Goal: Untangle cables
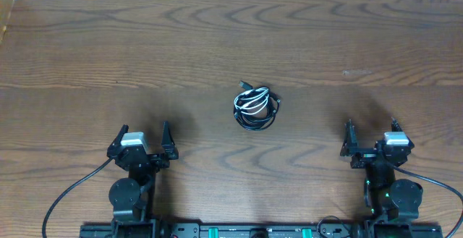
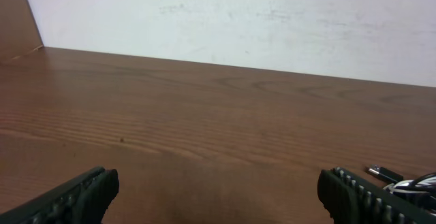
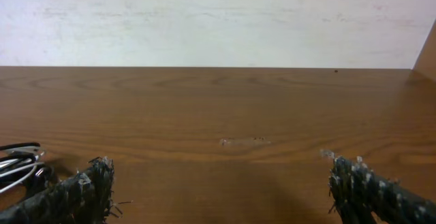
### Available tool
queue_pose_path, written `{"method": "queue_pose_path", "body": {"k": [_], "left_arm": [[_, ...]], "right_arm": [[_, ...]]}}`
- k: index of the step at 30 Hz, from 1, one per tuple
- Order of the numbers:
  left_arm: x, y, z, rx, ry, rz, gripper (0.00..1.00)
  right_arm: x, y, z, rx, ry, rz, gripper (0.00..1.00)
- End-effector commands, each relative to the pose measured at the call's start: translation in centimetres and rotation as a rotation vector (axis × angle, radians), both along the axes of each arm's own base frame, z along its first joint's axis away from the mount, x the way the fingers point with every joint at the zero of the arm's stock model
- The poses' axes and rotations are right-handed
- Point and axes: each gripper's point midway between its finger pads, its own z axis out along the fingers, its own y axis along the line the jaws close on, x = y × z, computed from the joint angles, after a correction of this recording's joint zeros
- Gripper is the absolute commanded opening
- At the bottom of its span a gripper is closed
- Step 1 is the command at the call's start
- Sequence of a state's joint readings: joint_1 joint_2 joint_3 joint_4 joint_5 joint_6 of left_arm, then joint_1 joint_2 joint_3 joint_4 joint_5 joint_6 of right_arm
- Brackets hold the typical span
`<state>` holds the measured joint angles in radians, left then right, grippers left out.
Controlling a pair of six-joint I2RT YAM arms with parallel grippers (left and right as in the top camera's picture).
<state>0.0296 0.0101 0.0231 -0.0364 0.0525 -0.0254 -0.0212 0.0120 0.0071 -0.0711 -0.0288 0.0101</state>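
Evidently the untangling is not yet begun: the cables [image 1: 255, 108] lie in one tight coil mid-way across the table [image 1: 87, 50], at two o'clock from the left gripper [image 1: 143, 131] and ten o'clock from the right gripper [image 1: 372, 126]. Both grippers are spread wide and empty. Next, I judge, one must reach in and pinch a single strand. Only the overhead view shows the whole coil. The wrist views catch just its edge, the left one a plug [image 2: 381, 173].

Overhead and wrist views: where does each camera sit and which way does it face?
Overhead: above the table, looking straight down; shows both arms, the open left gripper and right gripper, with the cable bundle ahead between them.
Left wrist: low over the table, facing the far wall; its two fingers frame the bottom.
Right wrist: likewise facing the wall; its fingers at the bottom.
Shared: the cable bundle shows at the left wrist view's right edge and the right wrist view's left edge.
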Motion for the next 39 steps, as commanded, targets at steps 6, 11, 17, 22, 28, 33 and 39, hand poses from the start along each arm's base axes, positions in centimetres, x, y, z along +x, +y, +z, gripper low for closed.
{"method": "queue_pose_path", "body": {"k": [6,11,17,22,28,33,39], "left_arm": [[-0.1,0.1,-1.6,0.006,0.046,0.008,0.99],[-0.1,0.1,-1.6,0.006,0.046,0.008,0.98],[-0.1,0.1,-1.6,0.006,0.046,0.008,0.98],[-0.1,0.1,-1.6,0.006,0.046,0.008,0.99],[-0.1,0.1,-1.6,0.006,0.046,0.008,0.98],[-0.1,0.1,-1.6,0.006,0.046,0.008,0.98],[-0.1,0.1,-1.6,0.006,0.046,0.008,0.99]], "right_arm": [[0.0,-0.3,0.0,-0.013,-0.001,-0.014,0.99],[0.0,-0.3,0.0,-0.013,-0.002,-0.014,0.99],[0.0,-0.2,1.1,-0.013,-0.047,-0.007,0.99],[-0.4,3.8,0.4,0.180,0.002,0.207,0.99],[-3.4,10.3,0.9,0.667,0.183,0.575,0.99],[-4.3,10.8,6.4,0.665,-0.017,0.693,0.99],[-6.5,8.6,17.3,0.525,-0.375,0.628,0.99]]}}
